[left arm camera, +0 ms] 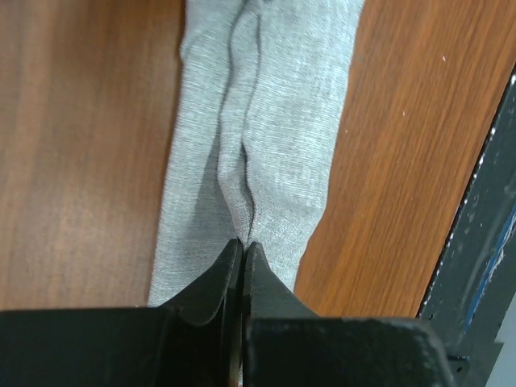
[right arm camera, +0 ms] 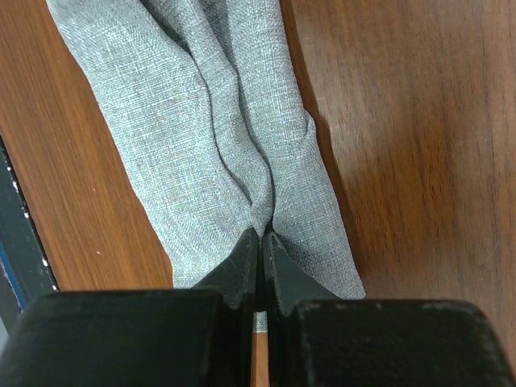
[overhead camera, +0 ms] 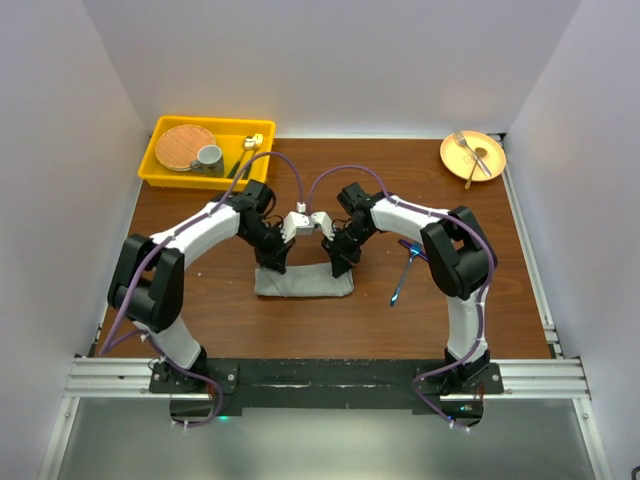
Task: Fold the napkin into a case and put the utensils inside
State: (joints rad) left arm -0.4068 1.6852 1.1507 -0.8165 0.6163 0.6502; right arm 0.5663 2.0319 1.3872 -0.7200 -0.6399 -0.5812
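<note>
While both arms work its ends, the napkin (overhead camera: 303,284) lies mid-width on the table (overhead camera: 230,322), toward the near edge, as a narrow oblong. Folding looks well along, but the pouch isn't finished. Both the left gripper (left arm camera: 243,247) and right gripper (right arm camera: 260,235) are clamped on a raised ridge of cloth. The fabric is a soft grey weave, creased lengthwise. The utensils (overhead camera: 405,268), slim and blue, lie on the wood just right of it, not yet inserted.

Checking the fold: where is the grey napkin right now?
In the top view the napkin lies as a strip in the middle of the table, left gripper pinching its left end, right gripper its right end.
</note>
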